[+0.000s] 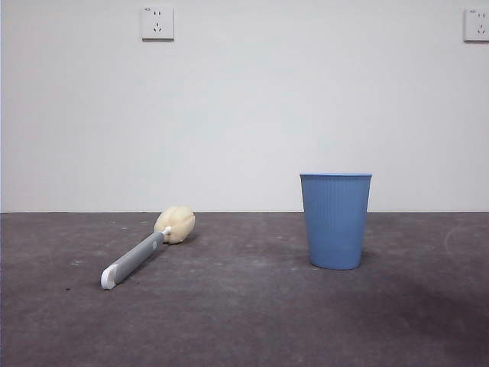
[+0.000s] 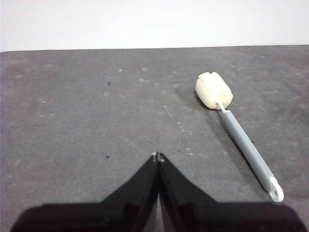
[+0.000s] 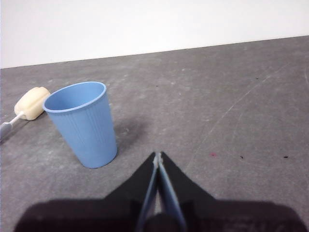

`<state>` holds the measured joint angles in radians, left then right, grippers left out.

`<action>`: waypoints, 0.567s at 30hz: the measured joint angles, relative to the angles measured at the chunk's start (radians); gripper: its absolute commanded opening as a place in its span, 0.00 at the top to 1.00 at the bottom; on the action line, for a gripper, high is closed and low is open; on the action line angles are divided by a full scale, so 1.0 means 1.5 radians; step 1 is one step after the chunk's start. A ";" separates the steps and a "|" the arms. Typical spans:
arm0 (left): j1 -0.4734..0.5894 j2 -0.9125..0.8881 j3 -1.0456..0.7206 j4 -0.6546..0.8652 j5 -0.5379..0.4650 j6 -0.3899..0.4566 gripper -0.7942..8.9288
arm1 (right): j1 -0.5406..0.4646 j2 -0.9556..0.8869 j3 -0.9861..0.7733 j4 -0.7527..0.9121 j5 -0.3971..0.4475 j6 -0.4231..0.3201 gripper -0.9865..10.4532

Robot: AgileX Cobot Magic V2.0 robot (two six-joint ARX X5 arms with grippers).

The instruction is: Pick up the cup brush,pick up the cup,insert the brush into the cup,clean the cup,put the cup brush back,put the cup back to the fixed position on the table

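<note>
Front view omits both arms. Wrist views show left pincer and right pincer pressed together, empty, above the surface; cup brush lies flat, cup upright.

Even, soft light throughout, with a faint shadow beside the cup and all views reasonably sharp.

The table was dark grey and scuffed, with faint pale marks. The cup brush lay flat on it, sponge head toward the far edge, well apart from the cup, which stood upright.
</note>
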<state>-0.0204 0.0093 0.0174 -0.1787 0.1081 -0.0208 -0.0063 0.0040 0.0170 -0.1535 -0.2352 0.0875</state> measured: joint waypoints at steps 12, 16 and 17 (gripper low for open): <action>0.000 0.000 0.000 0.000 0.000 0.000 0.92 | 0.000 0.000 0.000 0.000 0.000 0.004 0.91; 0.000 0.000 0.000 0.000 0.000 0.000 0.92 | 0.000 0.000 0.000 0.000 0.000 0.004 0.91; 0.000 0.000 0.000 0.000 0.000 0.000 0.92 | 0.000 0.000 0.000 0.000 0.000 0.004 0.91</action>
<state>-0.0204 0.0093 0.0174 -0.1787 0.1078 -0.0208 -0.0063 0.0040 0.0170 -0.1535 -0.2352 0.0940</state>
